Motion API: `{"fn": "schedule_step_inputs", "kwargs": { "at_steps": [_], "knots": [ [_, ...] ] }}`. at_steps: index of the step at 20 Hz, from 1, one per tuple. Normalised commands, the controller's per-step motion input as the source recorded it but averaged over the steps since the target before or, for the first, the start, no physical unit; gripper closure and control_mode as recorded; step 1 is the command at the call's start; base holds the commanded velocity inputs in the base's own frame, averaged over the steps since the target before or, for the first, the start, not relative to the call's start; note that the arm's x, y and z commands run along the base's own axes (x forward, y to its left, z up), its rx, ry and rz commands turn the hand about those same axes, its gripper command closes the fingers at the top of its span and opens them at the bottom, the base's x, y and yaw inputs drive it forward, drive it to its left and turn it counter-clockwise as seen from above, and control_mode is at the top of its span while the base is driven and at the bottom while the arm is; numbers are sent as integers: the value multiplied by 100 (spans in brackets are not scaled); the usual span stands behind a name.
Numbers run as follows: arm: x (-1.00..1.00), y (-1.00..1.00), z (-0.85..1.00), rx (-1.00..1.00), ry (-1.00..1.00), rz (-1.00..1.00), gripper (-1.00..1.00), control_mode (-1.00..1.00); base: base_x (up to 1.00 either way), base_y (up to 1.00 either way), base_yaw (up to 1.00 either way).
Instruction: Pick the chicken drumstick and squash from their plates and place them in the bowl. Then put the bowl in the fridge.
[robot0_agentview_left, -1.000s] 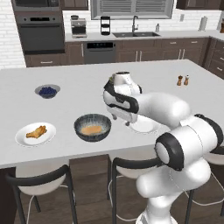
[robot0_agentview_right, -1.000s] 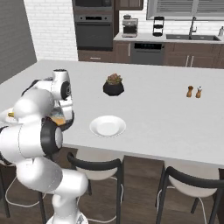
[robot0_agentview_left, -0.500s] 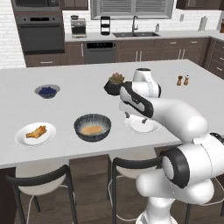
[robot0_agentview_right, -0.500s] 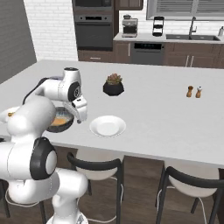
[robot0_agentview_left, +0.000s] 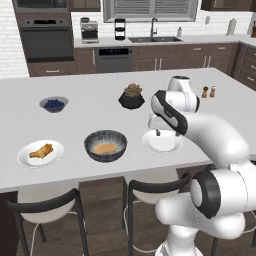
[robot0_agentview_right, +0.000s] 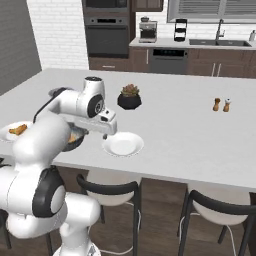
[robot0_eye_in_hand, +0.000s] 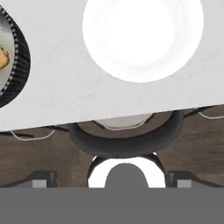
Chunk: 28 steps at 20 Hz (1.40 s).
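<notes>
On pale counter (robot0_agentview_left: 100, 165) (kitchen): bowl (robot0_agentview_left: 105, 145), plates (robot0_agentview_left: 162, 142).

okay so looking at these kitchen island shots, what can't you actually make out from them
- Gripper: tiny in the left base view, blocked by the hand; open, as the hand view shows.
- Bowl: cut by the hand view's left edge; mostly behind the arm in the right base view.
- Squash: a pale patch in the bowl, shape too small to judge.
- Chicken drumstick: small on its plate; detail unclear.
- Shakers: too small for fine detail.
</notes>
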Motion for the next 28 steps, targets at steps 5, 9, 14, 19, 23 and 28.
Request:
{"fn": "schedule_step_inputs", "kwargs": {
  "at_steps": [5, 9, 14, 19, 23, 28],
  "knots": [
    [-7, -6, 14, 0, 1, 0, -100, 100, -10, 2, 0],
    [0, 0, 0, 0, 0, 0, -100, 100, -49, 34, 0],
    [0, 0, 0, 0, 0, 0, -100, 100, -12, 94, 3],
    [0, 0, 0, 0, 0, 0, -100, 100, 4, 100, 0],
    [0, 0, 0, 0, 0, 0, -100, 100, 56, 85, 0],
    [0, 0, 0, 0, 0, 0, -100, 100, 95, 7, 0]
  ]
}}
